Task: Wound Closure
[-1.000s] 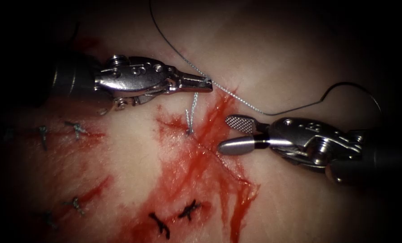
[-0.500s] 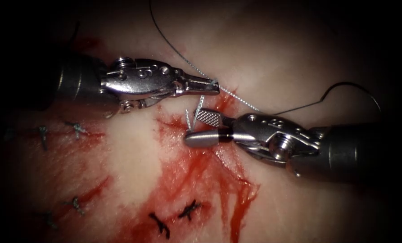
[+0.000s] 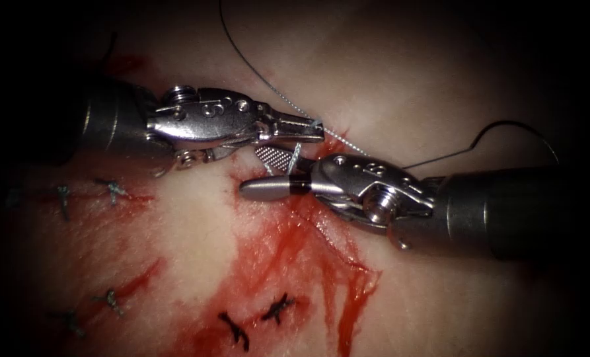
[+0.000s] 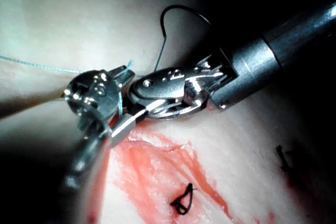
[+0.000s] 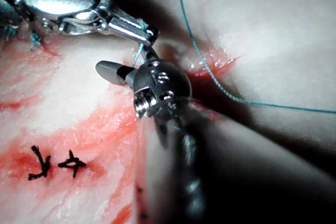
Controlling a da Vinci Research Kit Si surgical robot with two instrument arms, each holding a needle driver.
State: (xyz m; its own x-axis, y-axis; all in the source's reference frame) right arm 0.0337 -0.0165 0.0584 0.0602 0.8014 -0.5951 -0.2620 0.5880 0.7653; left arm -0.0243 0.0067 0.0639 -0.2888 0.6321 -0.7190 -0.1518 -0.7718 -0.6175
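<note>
Left tool [image 3: 311, 127] grips thread [image 3: 293, 157] (running upright); right tool [image 3: 268, 173] open.

Glossy polished-steel left tool [image 3: 311, 127], gleaming; the shiny steel right tool [image 3: 268, 173] shows a cross-hatched jaw face above wet, glistening bloody red tissue [image 3: 195, 225].

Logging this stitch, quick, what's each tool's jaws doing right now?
Left tool: shut on the thread.
Right tool: open, holding nothing, jaws astride the thread.
</note>
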